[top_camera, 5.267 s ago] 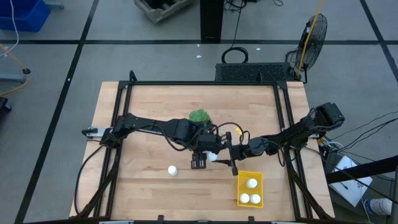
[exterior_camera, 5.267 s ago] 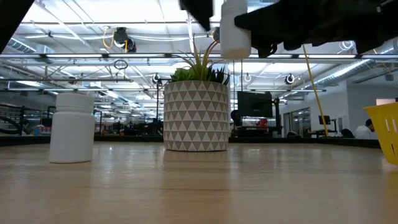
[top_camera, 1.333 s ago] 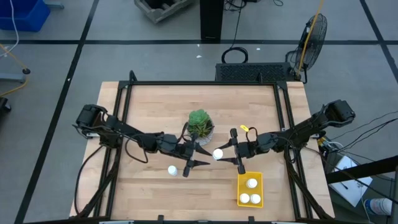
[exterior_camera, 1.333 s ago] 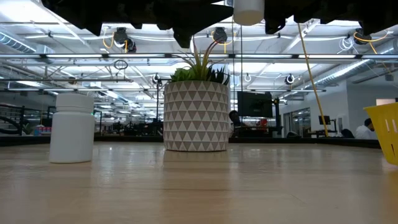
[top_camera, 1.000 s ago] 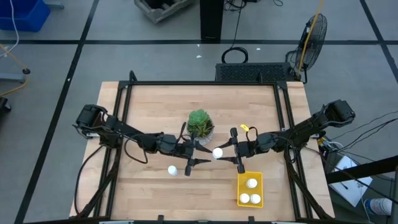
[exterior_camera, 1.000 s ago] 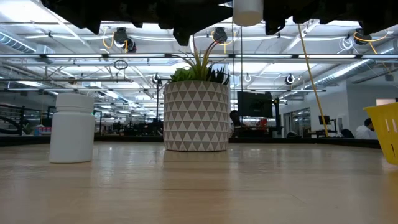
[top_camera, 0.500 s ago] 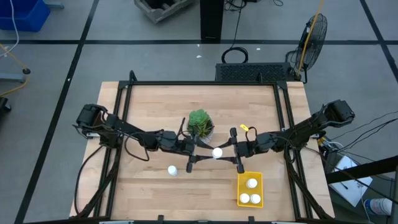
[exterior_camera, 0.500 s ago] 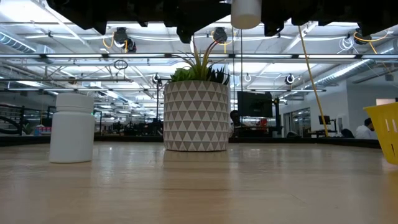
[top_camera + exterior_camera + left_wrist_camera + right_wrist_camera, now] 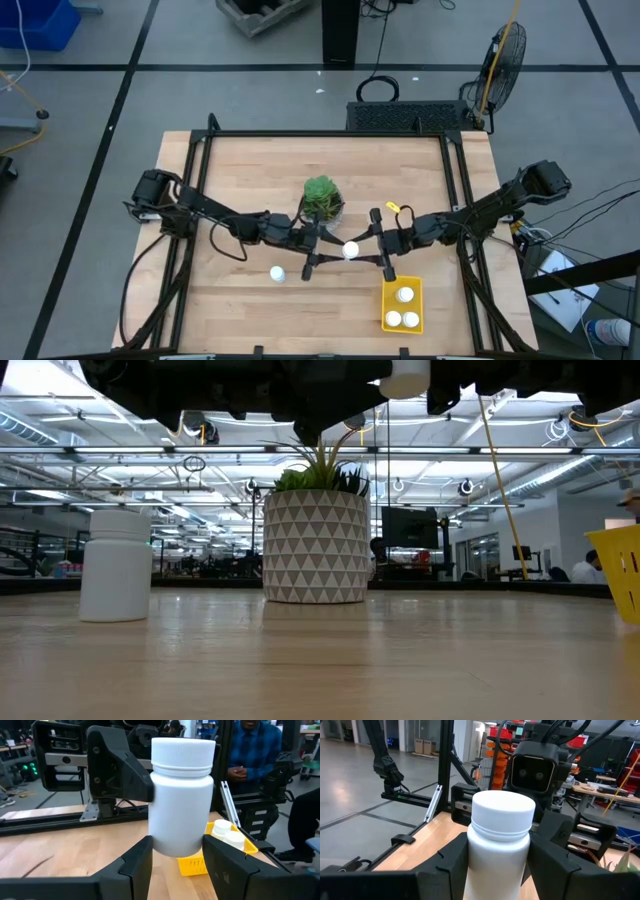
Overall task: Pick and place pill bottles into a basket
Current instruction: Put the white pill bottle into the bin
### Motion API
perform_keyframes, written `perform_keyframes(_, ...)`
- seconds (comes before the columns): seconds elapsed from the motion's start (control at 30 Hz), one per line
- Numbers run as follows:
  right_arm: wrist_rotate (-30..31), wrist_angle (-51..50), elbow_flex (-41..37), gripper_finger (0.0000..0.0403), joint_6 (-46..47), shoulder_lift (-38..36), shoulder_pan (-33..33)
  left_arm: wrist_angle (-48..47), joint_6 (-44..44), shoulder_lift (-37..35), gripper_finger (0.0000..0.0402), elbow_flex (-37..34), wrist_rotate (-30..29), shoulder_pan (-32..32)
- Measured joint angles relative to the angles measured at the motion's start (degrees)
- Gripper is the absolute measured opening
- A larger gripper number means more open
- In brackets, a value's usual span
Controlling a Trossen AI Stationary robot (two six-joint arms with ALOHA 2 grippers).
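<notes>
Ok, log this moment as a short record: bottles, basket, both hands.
Raised pill bottle: in the air between the two hands, upright
Right hand: shut on the raised pill bottle
Left hand: fingers against the base of the same bottle, not yet closed on it
Basket: yellow, at the table's near right, holds three bottles
Loose bottle: upright on the table, left of the basket
Plant: mid-table, behind the hands

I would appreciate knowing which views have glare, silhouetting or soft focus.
Low view: bright ceiling lights backlight the arms into black silhouettes; the potted plant stays clear. Left wrist view: the held pill bottle is sharp, the background soft. High view: evenly lit, no glare.
</notes>
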Motion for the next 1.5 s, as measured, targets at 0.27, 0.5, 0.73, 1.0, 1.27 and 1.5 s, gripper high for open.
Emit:
perform_keyframes(0.27, -0.62, 0.67, 0.13, 0.0162, 0.09, -0.07, 0.0, 1.81, 0.9, 0.02, 0.0175, 0.08, 3.36, 0.68)
perform_keyframes(0.5, -0.55, 0.46, 0.13, 0.0162, 0.15, -0.04, 0.0, 2.1, 0.64, 0.02, 0.0175, 0.1, 4.4, 1.04)
perform_keyframes(0.73, -0.33, 0.41, 0.13, 0.0162, -0.2, -0.03, -0.02, 2.65, 0.69, 0.02, 0.0192, 0.16, 4.75, 1.06)
perform_keyframes(1.0, 0.59, -0.32, 0.13, 0.0162, -0.44, 0.13, -0.15, 3.81, 0.02, -0.03, 0.023, 0.4, 2.14, 1.04)
perform_keyframes(1.27, -0.02, -0.13, 0.11, 0.0162, -0.44, 0.13, -0.2, 2.6, -2.07, -0.04, 0.0235, 0.4, 1.97, 1.31)
perform_keyframes(1.5, -0.15, 0.16, 0.11, 0.0162, -0.43, 0.11, -0.2, 1.45, -2.11, -0.07, 0.0237, 0.35, 1.96, 1.31)
